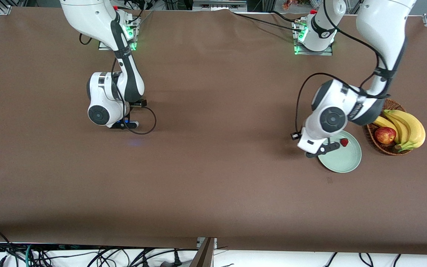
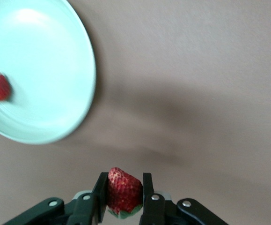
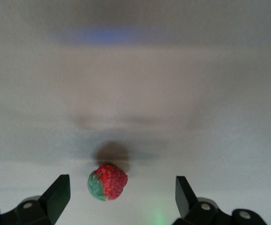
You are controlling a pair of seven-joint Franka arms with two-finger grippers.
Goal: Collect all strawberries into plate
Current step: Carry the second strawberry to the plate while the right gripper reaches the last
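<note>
My left gripper [image 2: 122,188] is shut on a red strawberry [image 2: 123,190] with its green top down between the fingers. It hangs over the brown table just beside the pale green plate [image 2: 46,70], toward the right arm's end of the table. A second strawberry [image 1: 344,142] lies in the plate [image 1: 341,159] near its rim. The left gripper [image 1: 324,148] hides its held berry in the front view. My right gripper [image 3: 121,188] is open and low over the table, and a third strawberry [image 3: 107,182] lies on the cloth between its fingers, touching neither.
A brown wicker basket [image 1: 376,142] with bananas [image 1: 408,128] and a red-yellow apple [image 1: 385,135] stands beside the plate at the left arm's end. A loose black cable [image 1: 150,122] loops by the right gripper [image 1: 124,124].
</note>
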